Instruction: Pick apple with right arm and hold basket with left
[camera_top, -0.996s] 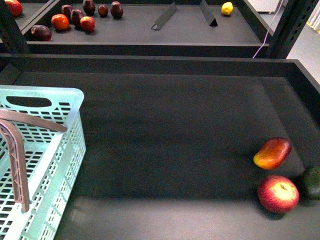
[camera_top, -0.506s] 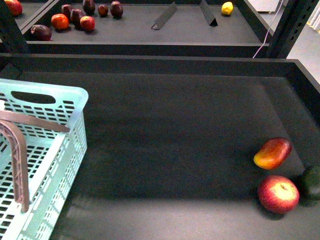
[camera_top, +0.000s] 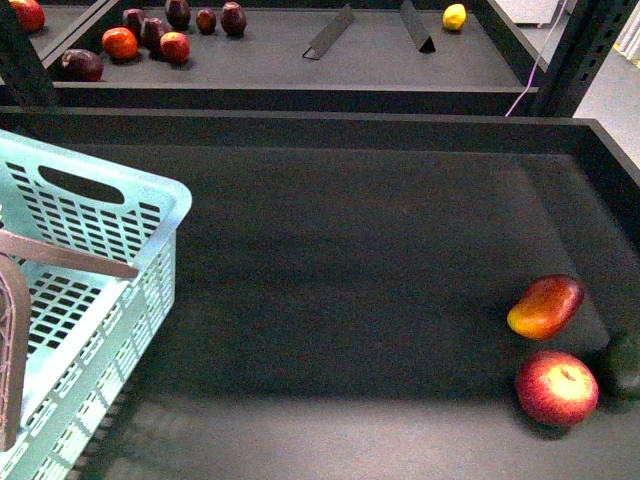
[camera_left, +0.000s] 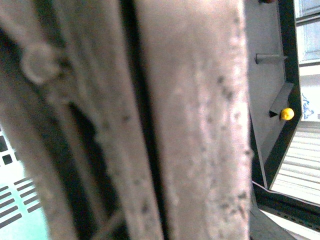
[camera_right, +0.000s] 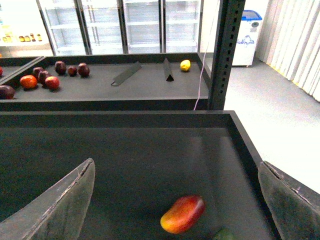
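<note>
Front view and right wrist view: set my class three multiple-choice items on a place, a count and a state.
1. Where in the near tray is the apple? A. front left; B. front right, near the mango; C. centre.
2. How many fruits lie in that tray? A. one; B. five; C. three.
3. On the right gripper, the jaws are: A. open, empty; B. shut on apple; C. shut on mango.
1B: front view shows it low right. 2C: apple, mango, dark green fruit. 3A: the right wrist view shows them wide apart.
</note>
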